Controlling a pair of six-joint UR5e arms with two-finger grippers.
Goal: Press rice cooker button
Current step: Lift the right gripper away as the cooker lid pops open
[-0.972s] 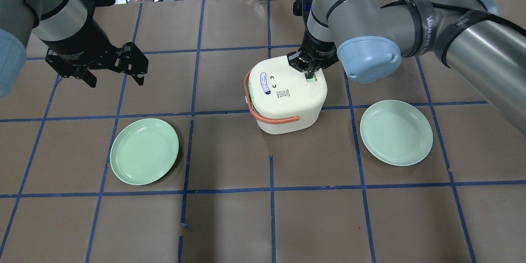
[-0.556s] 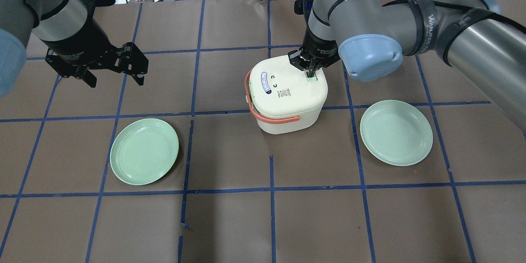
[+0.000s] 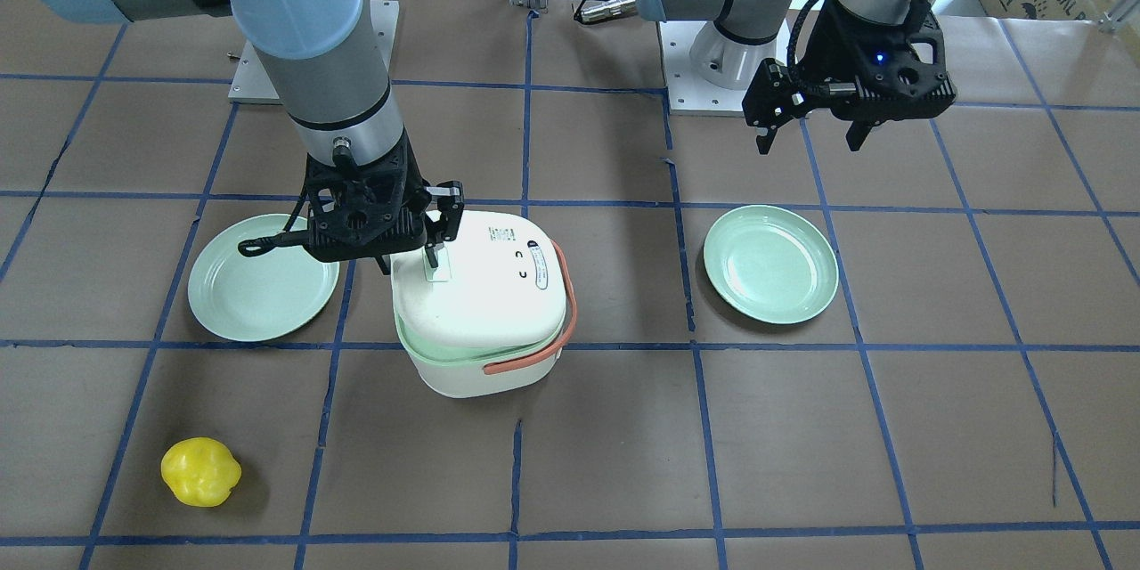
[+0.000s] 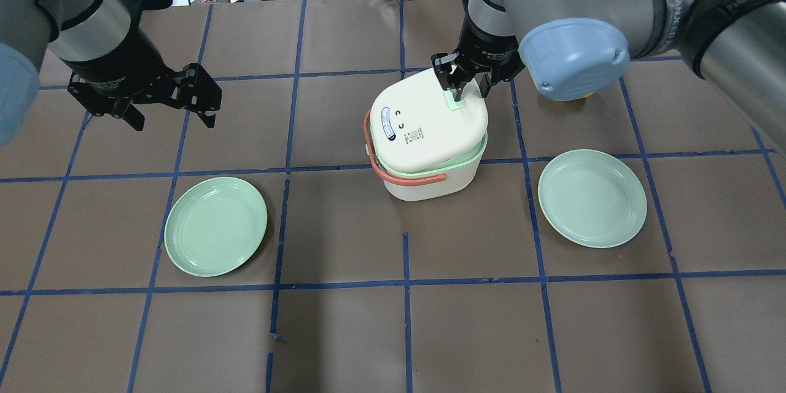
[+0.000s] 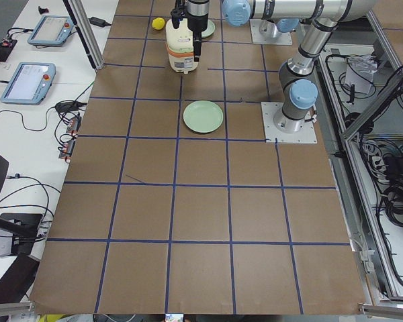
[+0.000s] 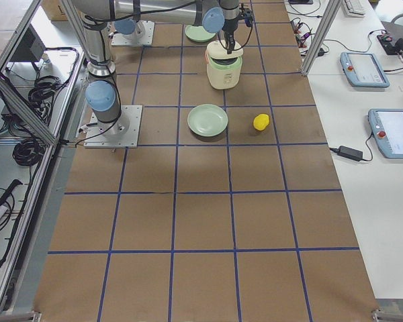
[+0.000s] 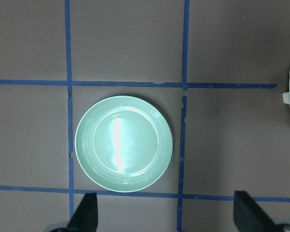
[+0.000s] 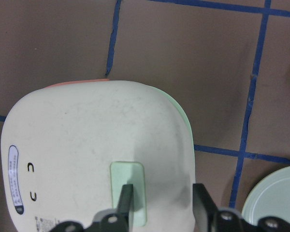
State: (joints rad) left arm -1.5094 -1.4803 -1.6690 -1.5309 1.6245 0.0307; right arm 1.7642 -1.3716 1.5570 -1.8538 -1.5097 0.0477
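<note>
The white rice cooker (image 4: 424, 129) with a salmon handle stands mid-table; it also shows in the front view (image 3: 481, 303) and the right wrist view (image 8: 87, 154). Its lid sits slightly raised, so the mint rim shows beneath it. The mint button (image 8: 135, 176) is at the lid's edge. My right gripper (image 4: 463, 89) hovers over the button (image 4: 455, 102), its fingers a small way apart and empty, one fingertip over the button (image 3: 436, 272). My left gripper (image 4: 174, 118) is open wide and empty, high above the left plate (image 7: 123, 143).
Two round mint plates lie on either side of the cooker, one on the left (image 4: 216, 225) and one on the right (image 4: 592, 198). A yellow pepper-like object (image 3: 201, 471) lies on the table beyond the right plate. The brown table has blue tape lines.
My right gripper has lifted up and back off the button. The cooker's lid has popped up a little, uncovering the mint rim. The left arm has not moved.
</note>
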